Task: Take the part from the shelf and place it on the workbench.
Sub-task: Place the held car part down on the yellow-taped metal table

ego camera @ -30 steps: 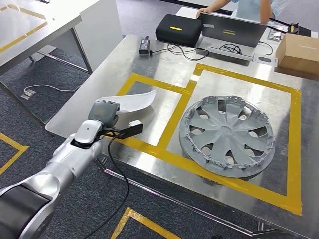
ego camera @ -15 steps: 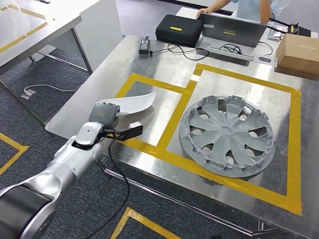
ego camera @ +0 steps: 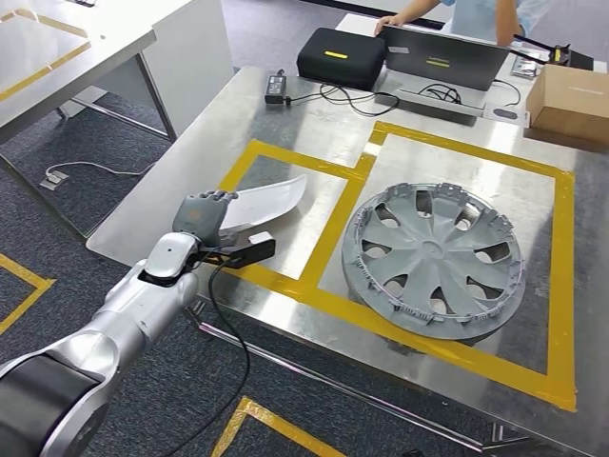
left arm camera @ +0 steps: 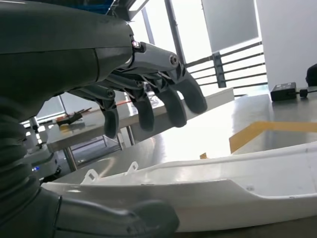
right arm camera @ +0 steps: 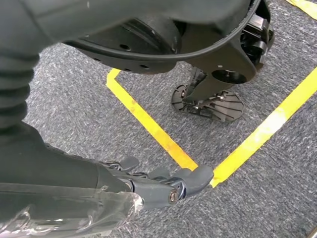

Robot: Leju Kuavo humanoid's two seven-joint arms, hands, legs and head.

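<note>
At the left we see the left hand (ego camera: 200, 215) over the near end of the white part (ego camera: 265, 202), fingers (left arm camera: 176, 101) spread above it and thumb (left arm camera: 123, 223) below, none clearly touching it; the hand holds nothing. The part lies on the desk (ego camera: 215, 124) inside the smaller yellow-taped square (ego camera: 316, 205), left of the grey hubcap (ego camera: 433, 258). Our right hand (right arm camera: 164, 186) hangs over carpet (right arm camera: 75, 99), fingers extended, empty.

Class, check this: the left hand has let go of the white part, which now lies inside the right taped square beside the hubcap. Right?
Wrong square: the head view shows the white part in the left taped square; the hubcap fills the right one. The left hand is indeed open.
</note>
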